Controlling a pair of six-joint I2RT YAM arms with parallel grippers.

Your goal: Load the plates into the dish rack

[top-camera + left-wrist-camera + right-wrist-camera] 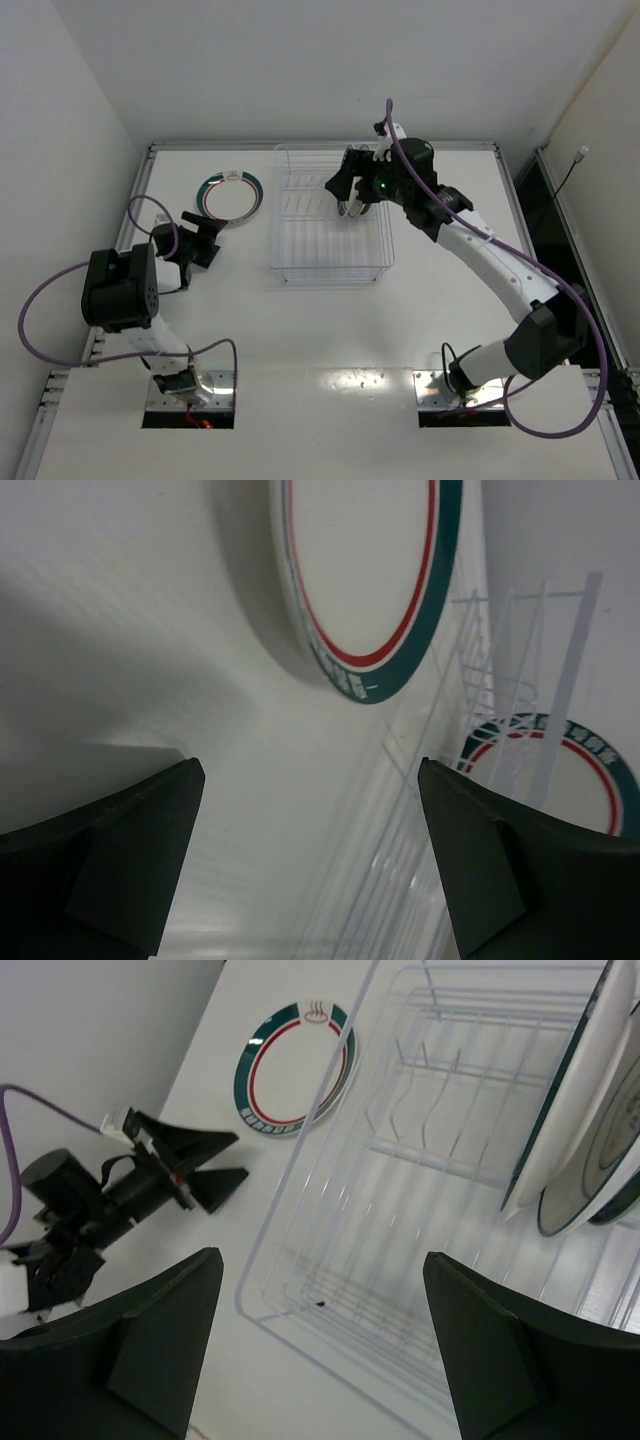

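- On the far-left part of the table [320, 340], a flat plate [229, 195] (white, green-and-red rim rings) is shown lying face up, just left of the dish rack [330, 215] and apart from it. It is judged to be the only plate not yet loaded.
- Inside the rack, at its far-right side, the racked plates [585, 1110] are seen standing on edge and leaning together. At least two are made out; the exact no. cannot be told.
- L gripper [207, 240]: held near the flat plate, on its near side, not touching. Its fingers [140, 850] are spread wide w/ nothing between them.
- R gripper [320, 1265]: held above the rack, beside the racked plates. Its fingers [160, 1325] are spread, nothing pinched.
- Step in hand (judged): pickup of the flat plate by the L arm.
- As the plate lies flat, the grip is best taken at the near rim: one finger slid under the edge, the other set on top, w/ a low, shallow approach.
- The glazed rim is prob. slippery, so a firm pinch should be confirmed before any lift.
- The plate should be tipped upright before it is carried over the rack wall.
- A free slot among the divider wires [440, 1100], left of the racked plates, should be aimed for.
- The R arm should be kept out of that path so a collision is avoided.
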